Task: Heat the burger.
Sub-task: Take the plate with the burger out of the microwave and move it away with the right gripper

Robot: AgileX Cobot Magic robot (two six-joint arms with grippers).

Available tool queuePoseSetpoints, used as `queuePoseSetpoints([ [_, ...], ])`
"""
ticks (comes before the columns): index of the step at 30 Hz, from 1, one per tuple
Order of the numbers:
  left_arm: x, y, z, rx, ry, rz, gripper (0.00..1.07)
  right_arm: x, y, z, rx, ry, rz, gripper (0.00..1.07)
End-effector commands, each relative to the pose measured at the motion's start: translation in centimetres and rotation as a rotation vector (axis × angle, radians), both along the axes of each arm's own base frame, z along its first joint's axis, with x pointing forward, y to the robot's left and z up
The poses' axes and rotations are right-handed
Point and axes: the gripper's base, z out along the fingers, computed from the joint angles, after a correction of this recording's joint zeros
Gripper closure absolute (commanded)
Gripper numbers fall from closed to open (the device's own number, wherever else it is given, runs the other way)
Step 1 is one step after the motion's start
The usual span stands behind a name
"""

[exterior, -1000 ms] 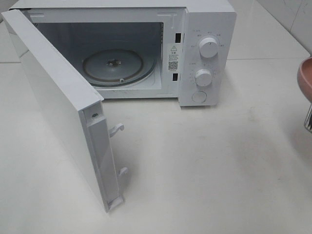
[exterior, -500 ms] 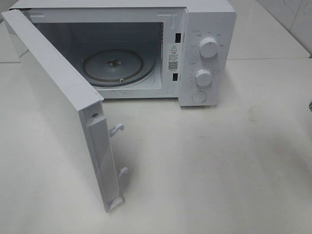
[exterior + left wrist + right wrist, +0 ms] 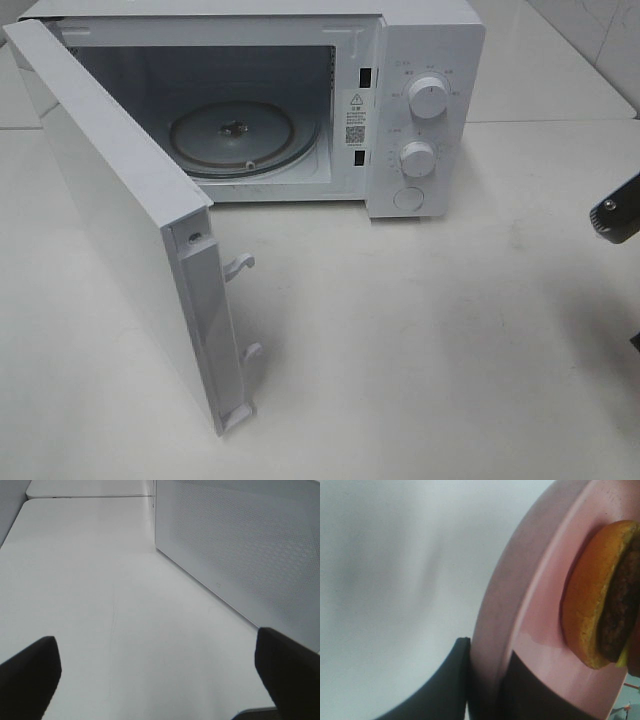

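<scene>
Desk: a pale, glossy white desk point(image 3: 450, 340) carries everything; its bare middle and near edge show faint smudges.
Microwave: a boxy white microwave oven point(image 3: 430, 60) stands at the far edge of the desk, its cavity facing me.
Door: the microwave's flat white door point(image 3: 110, 210) is swung wide on its left hinge and reaches toward the near edge of the desk; two white latch hooks stick out of its free edge. In my left wrist view the same door shows as a dotted white panel point(image 3: 240, 545).
Turntable: a round clear glass turntable point(image 3: 240, 138) lies on the cavity floor with nothing on it.
Controls: two round white knobs, the upper knob point(image 3: 428, 97) above the lower knob point(image 3: 417, 159), sit on the right panel, with a round white button point(image 3: 407, 198) beneath them.
My left gripper point(image 3: 160, 680): released, its two dark fingers point(image 3: 30, 675) spread wide over bare desk just beside the door; it holds nothing.
My right arm point(image 3: 618, 210): only a dark part shows at the right edge of the desk in the high view.
My right gripper point(image 3: 485, 680): clenched on the rim of a round pink plate point(image 3: 540, 595), one dark finger on each face of the rim.
Burger point(image 3: 600, 595): a golden-brown bun with a dark patty and a bit of green, resting on the pink plate I am grasping, outside the microwave.
</scene>
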Motion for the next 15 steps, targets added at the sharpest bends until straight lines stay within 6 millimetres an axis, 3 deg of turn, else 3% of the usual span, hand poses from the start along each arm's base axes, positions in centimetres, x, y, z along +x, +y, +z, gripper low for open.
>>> queuePoseSetpoints([
  [1,0.0,-0.1,0.1,-0.011,-0.018,0.001,0.09,1.0,0.0,-0.6,-0.076,-0.036,-0.036,1.01],
  [15,0.0,-0.1,0.1,-0.011,-0.018,0.001,0.09,2.3,1.4,-5.4,-0.037,0.017,-0.074,1.0],
])
